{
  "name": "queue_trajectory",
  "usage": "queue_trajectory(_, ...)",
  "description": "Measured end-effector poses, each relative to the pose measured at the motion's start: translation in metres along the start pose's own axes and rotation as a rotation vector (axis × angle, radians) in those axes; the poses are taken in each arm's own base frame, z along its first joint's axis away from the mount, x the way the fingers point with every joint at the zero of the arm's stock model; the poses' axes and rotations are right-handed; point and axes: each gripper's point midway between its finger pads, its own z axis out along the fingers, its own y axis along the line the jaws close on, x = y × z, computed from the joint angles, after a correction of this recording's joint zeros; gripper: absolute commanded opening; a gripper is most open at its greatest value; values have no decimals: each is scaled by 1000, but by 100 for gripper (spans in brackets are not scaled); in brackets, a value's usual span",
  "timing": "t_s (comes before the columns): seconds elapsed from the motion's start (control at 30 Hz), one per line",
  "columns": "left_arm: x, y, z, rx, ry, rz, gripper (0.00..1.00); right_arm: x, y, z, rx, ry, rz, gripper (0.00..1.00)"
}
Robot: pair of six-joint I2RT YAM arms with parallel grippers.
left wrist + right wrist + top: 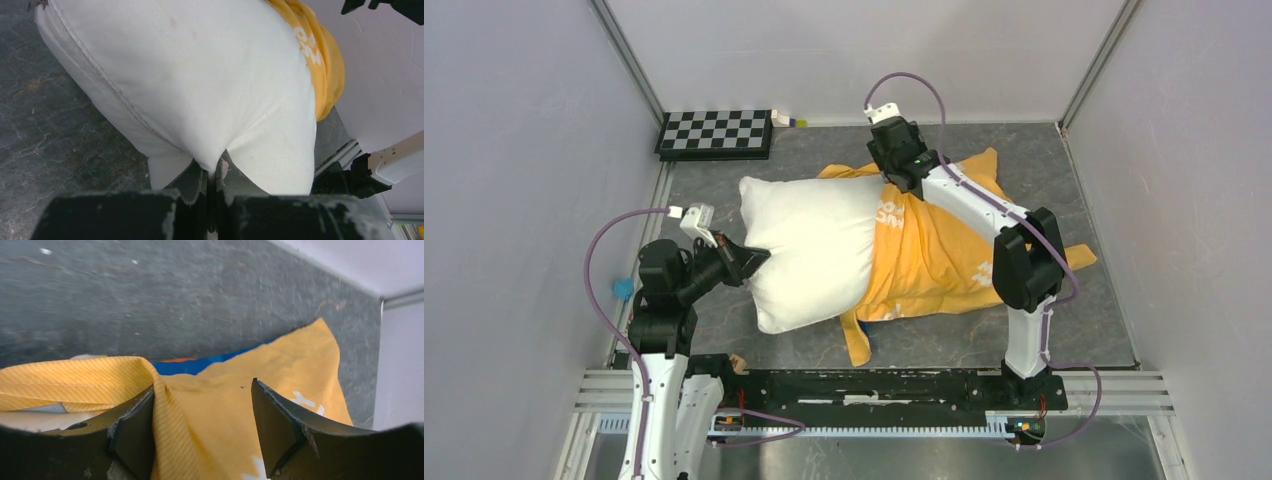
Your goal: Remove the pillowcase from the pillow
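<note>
Near rail: We start at the rail (874, 385), where both arms are bolted; the left one reaches only a little way out, the right one stretches far across.
Left gripper: The left gripper (215, 172) is clamped tight on a pucker of white cloth, and creases fan out from the pinch. We read it as the anchor, gripping the stuffing's own skin so the cover can be drawn away from it.
Pillow: The pillow (809, 250) is held up by its left end over the grey table (724, 330), left of centre. Its plump left part is bare, and its right part goes under orange fabric.
Pillowcase: The pillowcase (934, 250) lies orange side up and rumpled, spreading right of the pillow. Its mouth rides across the pillow's middle, so we judge the job roughly half done. A loose corner trails toward the rail.
Blue lining: From the right wrist we glimpse a strip of the blue side at the far edge, where the fabric folds over.
Right gripper: The right gripper (202, 390) is down at the case's far edge with its jaws parted. A ridge of orange fabric rises between them, brushing the left finger, and nothing is pinched yet. We reckon it is set to bite that fold and drag the cover right, away from the anchor.
Risk: Catch both layers and the pillow comes too.
Far wall: A checkerboard (716, 133) sits well apart, out of play.
</note>
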Motion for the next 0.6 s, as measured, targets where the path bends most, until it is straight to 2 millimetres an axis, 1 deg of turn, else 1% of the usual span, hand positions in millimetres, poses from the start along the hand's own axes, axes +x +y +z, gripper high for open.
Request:
queue_trajectory(0.03, -1, -1, 0, 6, -6, 6, 2, 9, -9, 8, 10, 24, 20, 68)
queue_trajectory(0.1, -2, -3, -1, 11, -11, 11, 2, 26, -20, 19, 18, 66, 62, 68)
queue_trajectory(0.27, -1, -3, -1, 13, -11, 13, 2, 50, -29, 32, 6, 114, 157, 70)
queue_trajectory(0.33, -1, -4, -2, 14, -14, 15, 2, 60, -36, 36, 4, 127, 203, 71)
queue_trajectory(0.4, -1, -4, -2, 12, -15, 17, 2, 69, -45, 36, -3, 135, 245, 74)
queue_trajectory(0.47, -1, -3, -3, 6, -16, 15, 2, 72, -55, 32, -10, 138, 273, 79)
queue_trajectory(0.53, -1, -1, -2, -4, -19, 14, 2, 71, -63, 25, -29, 134, 287, 86)
queue_trajectory(0.6, -2, -1, -2, -8, -21, 15, 2, 65, -69, 16, -39, 121, 287, 92)
